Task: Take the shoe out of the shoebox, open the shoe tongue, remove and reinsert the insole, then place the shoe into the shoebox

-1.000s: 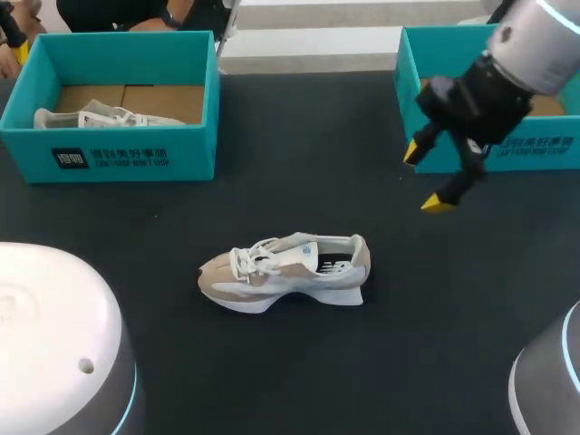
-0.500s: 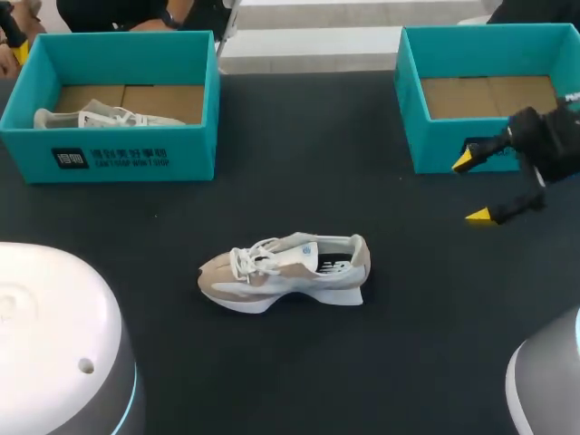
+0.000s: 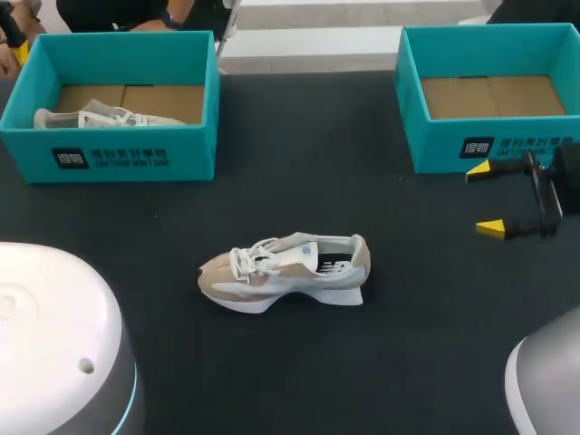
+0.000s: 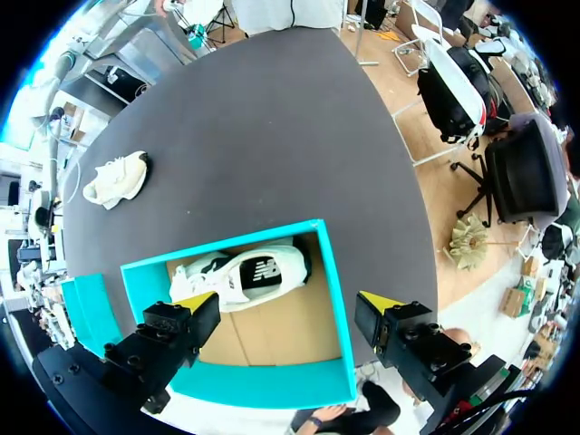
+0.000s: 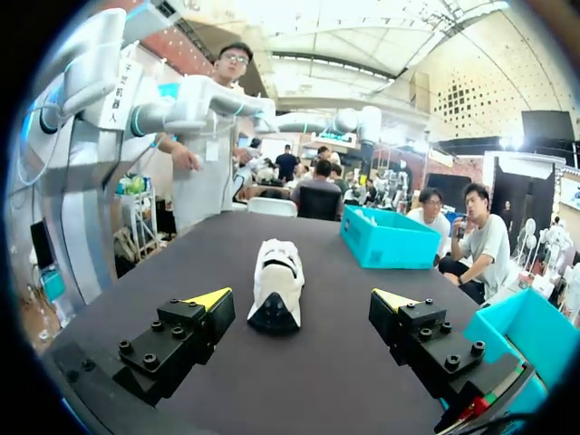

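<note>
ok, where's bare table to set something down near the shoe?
Bare table between the left shoebox and right shoebox, beyond the shoe; also the strip on the shoe's near side. The right shoebox is empty. Tight: its front, where the open right gripper hangs.

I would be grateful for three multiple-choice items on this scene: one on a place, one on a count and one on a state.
1. Which shoebox holds a shoe? A the left shoebox; B the right shoebox; C both.
2. How many shoes are there? A one; B two; C three.
3. How is the right gripper? A shut on a shoe; B shut on a box; C open.
Answers: 1 A, a white shoe lies in it; the other shows bare cardboard. 2 B, that shoe and the sneaker on the table. 3 C, its yellow tips stand apart, nothing between.
</note>
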`<state>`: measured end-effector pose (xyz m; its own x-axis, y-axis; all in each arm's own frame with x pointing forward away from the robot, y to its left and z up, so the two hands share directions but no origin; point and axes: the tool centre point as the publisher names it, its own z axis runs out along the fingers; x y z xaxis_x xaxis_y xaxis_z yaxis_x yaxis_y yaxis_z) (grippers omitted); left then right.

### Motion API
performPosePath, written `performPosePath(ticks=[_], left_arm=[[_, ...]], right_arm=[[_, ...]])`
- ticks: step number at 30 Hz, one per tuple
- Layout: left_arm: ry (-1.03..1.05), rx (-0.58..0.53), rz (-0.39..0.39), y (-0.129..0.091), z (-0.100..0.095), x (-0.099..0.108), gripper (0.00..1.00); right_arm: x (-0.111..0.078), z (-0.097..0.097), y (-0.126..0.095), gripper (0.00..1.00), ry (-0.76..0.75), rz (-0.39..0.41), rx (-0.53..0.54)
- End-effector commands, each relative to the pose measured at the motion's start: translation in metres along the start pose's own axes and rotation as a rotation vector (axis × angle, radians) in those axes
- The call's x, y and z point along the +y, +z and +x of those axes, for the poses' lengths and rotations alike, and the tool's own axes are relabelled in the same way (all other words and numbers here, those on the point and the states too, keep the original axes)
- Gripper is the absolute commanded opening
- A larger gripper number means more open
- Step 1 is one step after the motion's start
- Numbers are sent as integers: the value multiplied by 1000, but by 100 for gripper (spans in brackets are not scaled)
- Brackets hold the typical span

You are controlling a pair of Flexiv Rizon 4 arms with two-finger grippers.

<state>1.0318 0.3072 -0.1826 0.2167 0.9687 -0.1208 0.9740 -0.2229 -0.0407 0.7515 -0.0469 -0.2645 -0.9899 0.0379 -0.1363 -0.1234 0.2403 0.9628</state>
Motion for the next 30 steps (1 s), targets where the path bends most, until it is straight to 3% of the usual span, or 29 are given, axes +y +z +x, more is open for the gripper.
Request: performPosePath(ticks=[1,8,19,30], left_arm=[[0,4,-1,0,0,-1,100],[0,4,-1,0,0,-1,100],[0,4,-1,0,0,-1,100],[0,4,-1,0,0,-1,100]], right_arm=[[-1,-1,1,100,0,-4,0],[-1,-1,1,100,0,-4,0],[-66,20,7,100,15,90,17],[-104,37,17,100,41,115,20]])
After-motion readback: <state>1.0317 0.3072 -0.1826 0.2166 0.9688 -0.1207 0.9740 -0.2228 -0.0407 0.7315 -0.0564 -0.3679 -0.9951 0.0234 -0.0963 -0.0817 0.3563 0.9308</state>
